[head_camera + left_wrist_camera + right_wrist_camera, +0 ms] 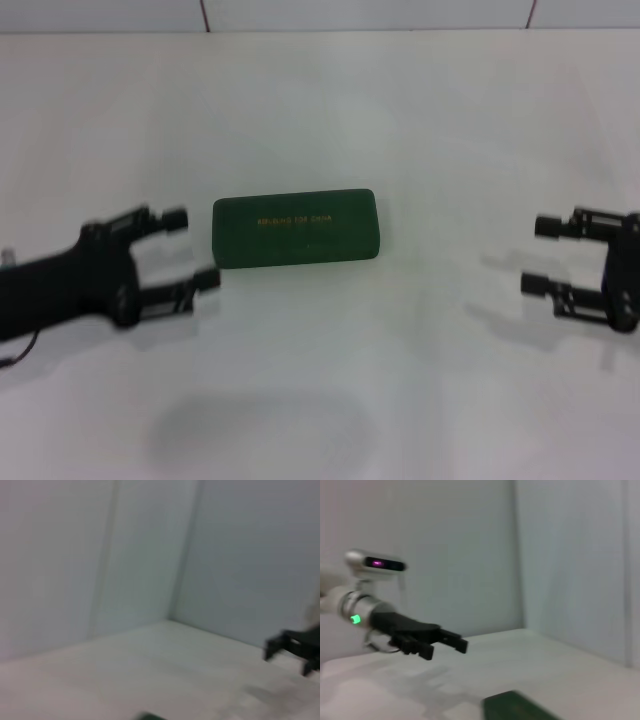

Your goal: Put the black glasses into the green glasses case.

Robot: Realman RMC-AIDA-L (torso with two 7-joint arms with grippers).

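The green glasses case (294, 228) lies closed on the white table, its lid with gold lettering facing up; a corner of it shows in the right wrist view (517, 708) and a sliver in the left wrist view (148, 716). The black glasses are not in view. My left gripper (190, 248) is open and empty, just left of the case, fingers pointing at its left end; it also shows in the right wrist view (445, 646). My right gripper (540, 255) is open and empty at the far right, well apart from the case; it also shows in the left wrist view (285, 660).
The white table (320, 400) spreads all around the case. Pale walls (150, 555) meet in a corner behind the table.
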